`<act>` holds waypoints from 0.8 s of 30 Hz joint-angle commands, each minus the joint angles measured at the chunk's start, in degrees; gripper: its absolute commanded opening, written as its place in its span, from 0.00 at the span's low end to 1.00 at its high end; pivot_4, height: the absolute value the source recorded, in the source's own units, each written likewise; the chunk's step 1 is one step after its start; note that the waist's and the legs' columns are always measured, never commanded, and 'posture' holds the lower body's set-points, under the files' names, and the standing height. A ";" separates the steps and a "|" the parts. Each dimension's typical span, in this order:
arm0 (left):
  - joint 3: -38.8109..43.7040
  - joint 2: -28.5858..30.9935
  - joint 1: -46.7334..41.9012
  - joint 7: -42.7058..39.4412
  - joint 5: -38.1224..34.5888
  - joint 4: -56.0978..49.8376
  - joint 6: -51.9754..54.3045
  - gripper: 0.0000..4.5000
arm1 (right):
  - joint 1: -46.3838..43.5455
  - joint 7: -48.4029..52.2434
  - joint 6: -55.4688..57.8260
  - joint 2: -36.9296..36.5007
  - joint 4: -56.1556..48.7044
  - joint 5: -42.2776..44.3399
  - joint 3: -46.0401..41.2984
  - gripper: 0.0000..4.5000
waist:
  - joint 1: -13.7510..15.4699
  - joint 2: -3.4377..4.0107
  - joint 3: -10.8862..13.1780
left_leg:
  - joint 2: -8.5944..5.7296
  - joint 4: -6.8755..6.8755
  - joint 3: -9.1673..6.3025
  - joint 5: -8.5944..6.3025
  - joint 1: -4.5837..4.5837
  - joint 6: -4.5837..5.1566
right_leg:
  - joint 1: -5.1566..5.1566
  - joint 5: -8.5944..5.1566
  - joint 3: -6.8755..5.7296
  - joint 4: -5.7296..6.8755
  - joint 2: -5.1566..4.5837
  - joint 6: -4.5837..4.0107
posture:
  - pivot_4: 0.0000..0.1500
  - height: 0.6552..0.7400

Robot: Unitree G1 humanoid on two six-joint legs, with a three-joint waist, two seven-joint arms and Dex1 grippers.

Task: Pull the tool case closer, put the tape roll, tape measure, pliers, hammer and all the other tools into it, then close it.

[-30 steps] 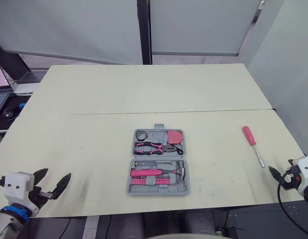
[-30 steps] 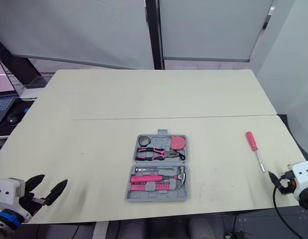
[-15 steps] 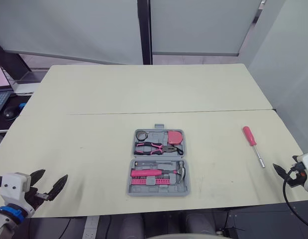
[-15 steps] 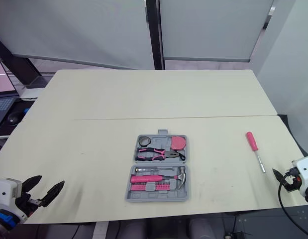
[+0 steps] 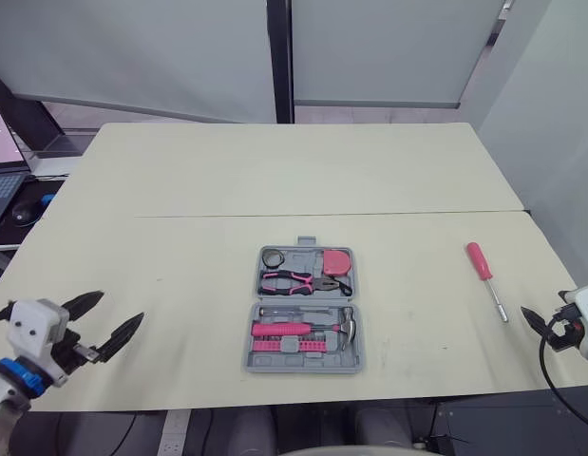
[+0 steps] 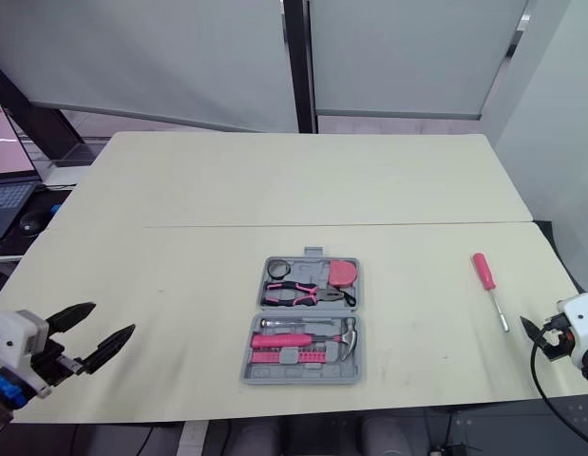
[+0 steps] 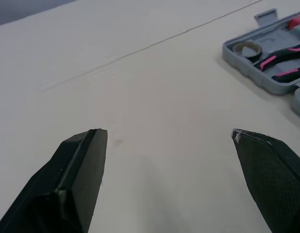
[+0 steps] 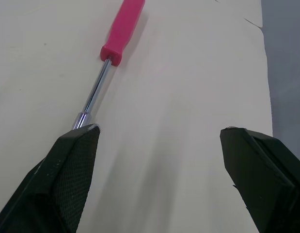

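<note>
The left gripper (image 5: 113, 312) hangs released, fingers spread wide, over the near edge of the desk (image 5: 275, 171). The open tool case (image 5: 258, 364) lies well off to its right and ahead, with bare desk between. In it sit the tape roll (image 5: 272, 256), tape measure (image 5: 337, 259), pliers (image 5: 298, 280) and hammer (image 5: 343, 326).

The right gripper (image 8: 159, 128) is also spread. A loose pink screwdriver (image 5: 481, 266) lies just ahead of it, metal tip nearest. The case lies far to its left.

The left wrist view cuts the case off. Its small pink pieces are hard to make out.
</note>
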 commanded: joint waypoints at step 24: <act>-23.87 2.01 -22.10 -8.37 -7.60 -21.79 13.17 1.00 | -19.31 -7.13 17.16 5.40 -0.17 -1.98 10.67 0.99 | -0.37 0.10 0.03 | 0.00 0.06 -0.09 0.01 -0.03 0.01 | 0.01 0.40 0.01 0.01 0.11 0.22 | 1.00 1.00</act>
